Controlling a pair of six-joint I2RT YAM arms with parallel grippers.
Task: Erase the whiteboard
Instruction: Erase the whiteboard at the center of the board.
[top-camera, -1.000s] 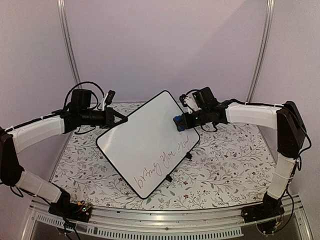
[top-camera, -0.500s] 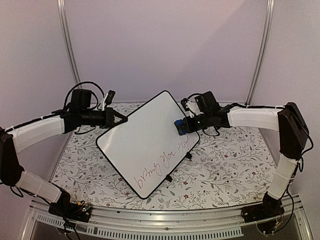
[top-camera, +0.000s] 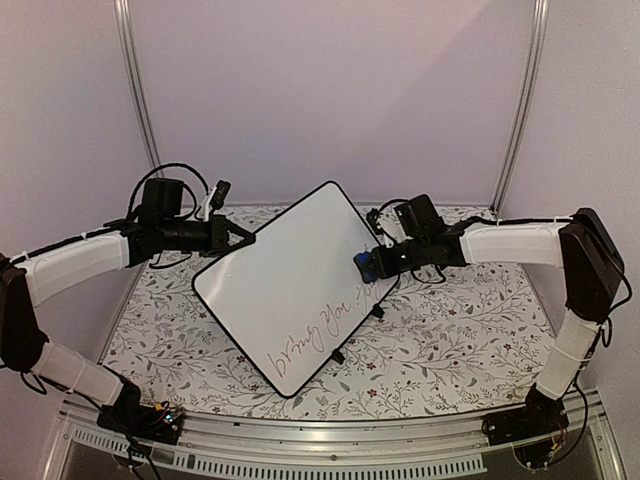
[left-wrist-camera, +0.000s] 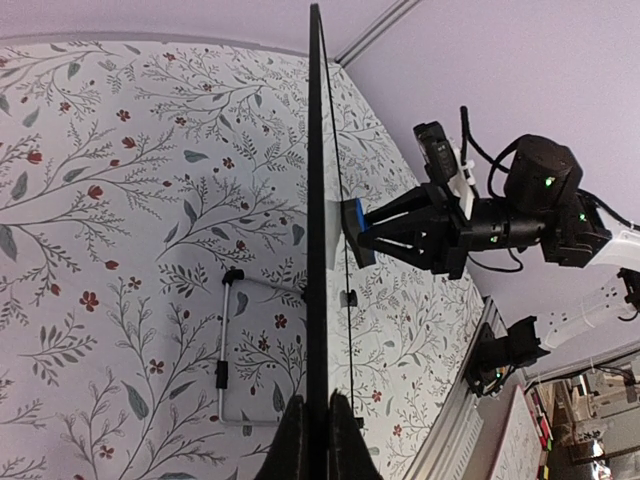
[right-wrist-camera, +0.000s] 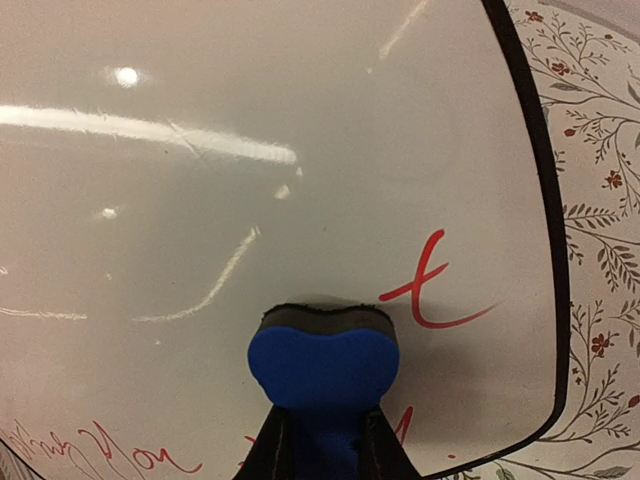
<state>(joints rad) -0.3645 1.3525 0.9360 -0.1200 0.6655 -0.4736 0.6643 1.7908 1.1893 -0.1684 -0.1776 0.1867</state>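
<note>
The board is a flat, glossy white rectangle with a thin black rim and rounded corners. It hangs tilted over the middle of the table, one corner up at the far side and another low at the near side. Two small black feet stick out along its near right edge. Thin, looping red writing runs along that edge, and the shiny face above it shows faint smears and glints of light. Under it lies a white cloth printed with grey leafy sprigs and small red flowers.

The left arm, in a white sleeve, reaches in level from the left. The left claw is clamped tight on the board's left rim. From its own camera the board looks like a thin dark line, edge-on between the fingers.

The right arm stretches in level from the right, elbow high. The right claw is closed on an eraser, a rounded blue block with a dark felt pad. The pad is held at a tilt close to the board's face near the right edge, just beside a red stroke.
</note>
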